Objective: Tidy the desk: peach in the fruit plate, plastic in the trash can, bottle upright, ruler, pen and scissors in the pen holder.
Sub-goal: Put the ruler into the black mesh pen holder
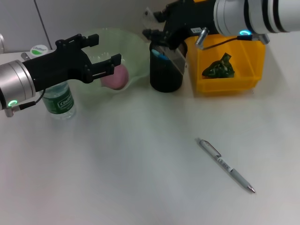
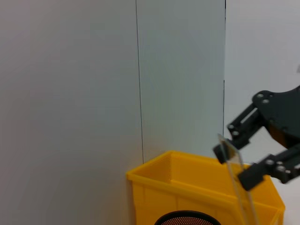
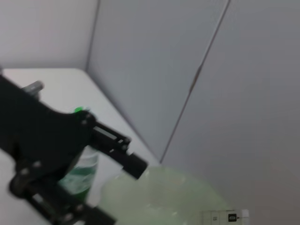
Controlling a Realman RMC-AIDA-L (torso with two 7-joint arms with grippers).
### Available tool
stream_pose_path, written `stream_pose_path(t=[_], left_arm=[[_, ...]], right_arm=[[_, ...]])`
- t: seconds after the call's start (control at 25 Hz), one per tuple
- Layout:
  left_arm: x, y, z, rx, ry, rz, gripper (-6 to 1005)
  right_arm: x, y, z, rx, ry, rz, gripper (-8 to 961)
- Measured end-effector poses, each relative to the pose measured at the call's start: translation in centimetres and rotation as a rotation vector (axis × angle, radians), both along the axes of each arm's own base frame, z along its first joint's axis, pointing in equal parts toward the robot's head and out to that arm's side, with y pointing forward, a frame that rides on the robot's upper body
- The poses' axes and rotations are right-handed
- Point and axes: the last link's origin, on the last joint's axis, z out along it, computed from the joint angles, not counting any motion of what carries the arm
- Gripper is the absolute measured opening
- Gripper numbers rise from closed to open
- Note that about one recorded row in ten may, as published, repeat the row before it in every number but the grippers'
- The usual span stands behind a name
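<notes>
The right tool [image 1: 157,38] pinches a clear plastic ruler [image 1: 174,57] over the black mesh pen holder [image 1: 165,75] at twelve o'clock. The left tool [image 1: 104,57], spread, hovers at ten o'clock above the pale green fruit plate [image 1: 133,47] holding the pink peach [image 1: 116,77]. A silver pen [image 1: 226,165] lies on the white worktop [image 1: 117,164] at four o'clock.

White desk [image 1: 117,178], grey panelled wall [image 2: 70,93]

One silver ballpoint pen [image 1: 226,165], one pink peach [image 1: 115,78] in one pale green plate [image 1: 133,44], one black mesh pen holder [image 1: 165,70], one yellow plastic bin [image 1: 228,58], one crumpled green plastic wrapper [image 1: 219,67], one clear green-labelled bottle [image 1: 59,101], one clear ruler [image 2: 236,180].
</notes>
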Motion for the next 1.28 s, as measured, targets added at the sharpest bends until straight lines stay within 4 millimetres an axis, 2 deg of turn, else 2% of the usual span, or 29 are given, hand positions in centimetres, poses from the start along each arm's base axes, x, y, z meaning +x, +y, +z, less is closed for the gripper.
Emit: stream_pose_path(t=[0.16, 0.52, 0.96, 1.28], left_arm=[[0.0, 0.0, 0.0, 0.001, 0.001, -0.001, 802], [0.2, 0.0, -0.1, -0.003, 0.006, -0.009, 802], [0.0, 0.0, -0.1, -0.001, 0.011, -0.01, 802], [0.1, 0.0, -0.1, 0.0, 0.012, -0.015, 802]], right_arm=[[-0.3, 0.4, -0.4, 0.105, 0.075, 0.034, 383], [-0.6, 1.0, -0.9, 0.161, 0.217, 0.077, 383], [2.5, 1.6, -1.1, 0.225, 0.231, -0.014, 383], [3.3, 2.1, -2.0, 0.259, 0.217, -0.037, 382]])
